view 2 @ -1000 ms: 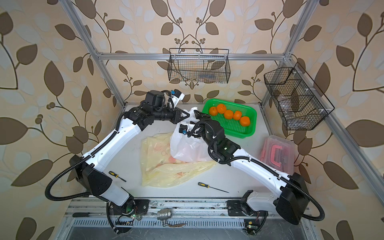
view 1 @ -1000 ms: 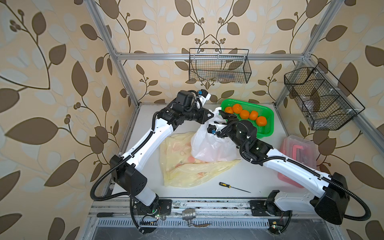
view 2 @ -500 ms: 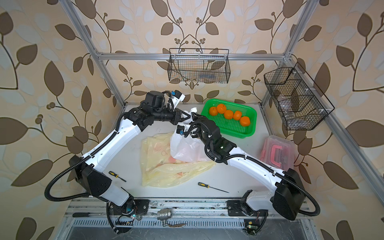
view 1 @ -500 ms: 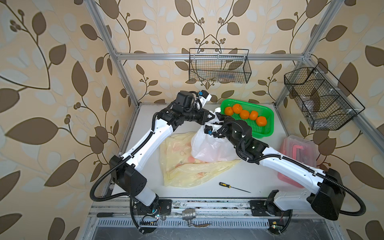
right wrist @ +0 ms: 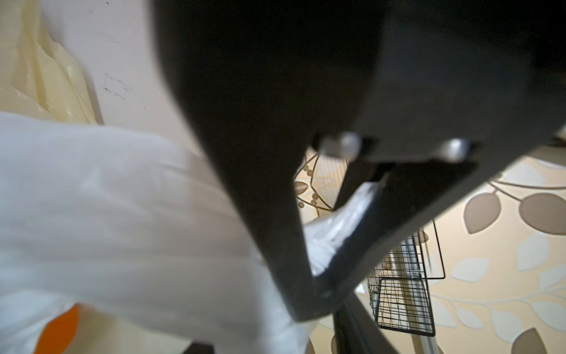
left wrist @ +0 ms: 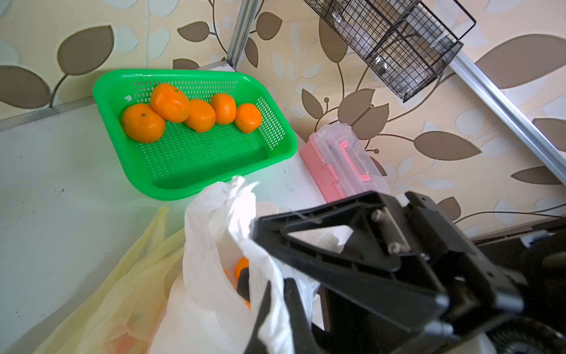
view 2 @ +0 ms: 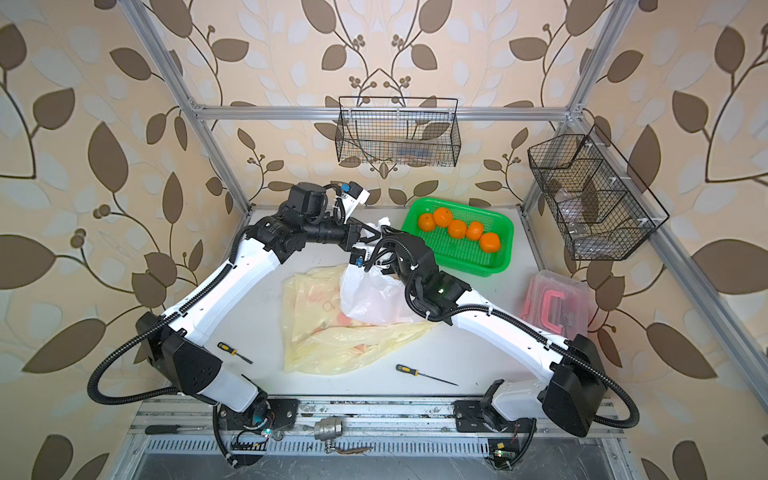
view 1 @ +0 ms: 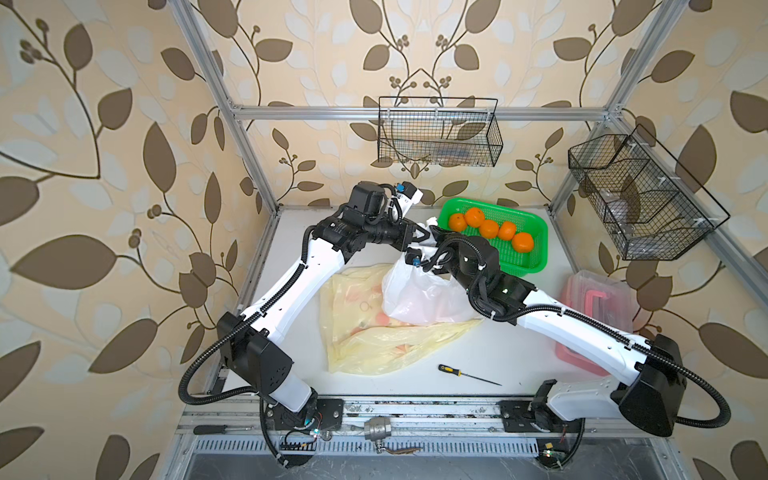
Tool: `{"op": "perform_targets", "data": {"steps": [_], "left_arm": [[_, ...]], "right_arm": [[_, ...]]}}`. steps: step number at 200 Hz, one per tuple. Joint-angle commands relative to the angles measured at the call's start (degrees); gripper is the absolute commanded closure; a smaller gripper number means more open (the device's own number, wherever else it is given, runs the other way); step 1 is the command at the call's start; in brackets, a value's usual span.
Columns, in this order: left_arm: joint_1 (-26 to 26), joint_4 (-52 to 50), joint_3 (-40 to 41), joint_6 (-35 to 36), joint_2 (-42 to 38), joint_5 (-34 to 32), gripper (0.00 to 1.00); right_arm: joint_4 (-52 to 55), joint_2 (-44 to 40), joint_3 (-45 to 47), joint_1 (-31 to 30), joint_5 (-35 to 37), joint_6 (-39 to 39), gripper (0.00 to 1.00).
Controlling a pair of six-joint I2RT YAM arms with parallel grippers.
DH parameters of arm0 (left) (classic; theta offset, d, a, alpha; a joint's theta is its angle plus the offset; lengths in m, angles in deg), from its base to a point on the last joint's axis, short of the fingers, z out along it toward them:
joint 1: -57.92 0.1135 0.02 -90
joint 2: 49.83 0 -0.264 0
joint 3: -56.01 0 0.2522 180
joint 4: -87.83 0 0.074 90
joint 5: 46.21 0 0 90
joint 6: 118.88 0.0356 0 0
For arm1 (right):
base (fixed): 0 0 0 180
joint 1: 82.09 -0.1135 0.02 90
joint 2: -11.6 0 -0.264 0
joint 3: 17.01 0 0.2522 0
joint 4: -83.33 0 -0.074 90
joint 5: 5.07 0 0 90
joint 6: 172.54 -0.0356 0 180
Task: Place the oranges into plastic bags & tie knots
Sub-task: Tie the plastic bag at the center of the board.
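Evidently the left pincer [view 1: 424,235] clamps the top of the white bag [view 1: 415,296].

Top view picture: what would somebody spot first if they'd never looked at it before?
Probably the five bright round oranges lined up in the green plastic mesh basket at the back right of the white table. Next comes the thin white plastic bag in the middle, with the left pincer shut on its top.
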State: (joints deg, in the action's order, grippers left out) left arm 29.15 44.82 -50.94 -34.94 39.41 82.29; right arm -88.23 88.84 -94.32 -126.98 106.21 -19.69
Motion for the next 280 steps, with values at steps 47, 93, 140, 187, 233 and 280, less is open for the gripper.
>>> {"op": "perform_targets", "data": {"steps": [47,93,140,187,233,280], "left_arm": [[0.21,4.82,2.89,2.11,-4.5,8.08,0.84],[1.89,8.36,5.89,0.64,-6.36,6.78,0.62],[5.48,19.86,15.48,-4.57,-16.16,-4.5,0.22],[1.64,28.19,29.54,1.35,-27.31,-12.28,0.32],[-13.2,39.19,39.57,12.9,-28.68,-13.58,0.43],[-22.6,53.66,40.66,16.03,-20.44,-22.7,0.5]], "right_arm": [[0.92,-1.88,-0.78,0.24,-4.86,-5.15,0.98],[2.3,-5.4,2.96,1.63,-7.65,-13.13,1.0],[9.42,-7.7,3.97,3.82,-12.67,-27.98,1.0],[18.39,-8.05,-0.6,10.03,-25.4,-44.46,1.0],[23.76,-6.06,-5.49,13.94,-31.89,-51.75,1.0],[29.82,-3.81,-11.2,14.52,-31.78,-53.93,1.0]]}}
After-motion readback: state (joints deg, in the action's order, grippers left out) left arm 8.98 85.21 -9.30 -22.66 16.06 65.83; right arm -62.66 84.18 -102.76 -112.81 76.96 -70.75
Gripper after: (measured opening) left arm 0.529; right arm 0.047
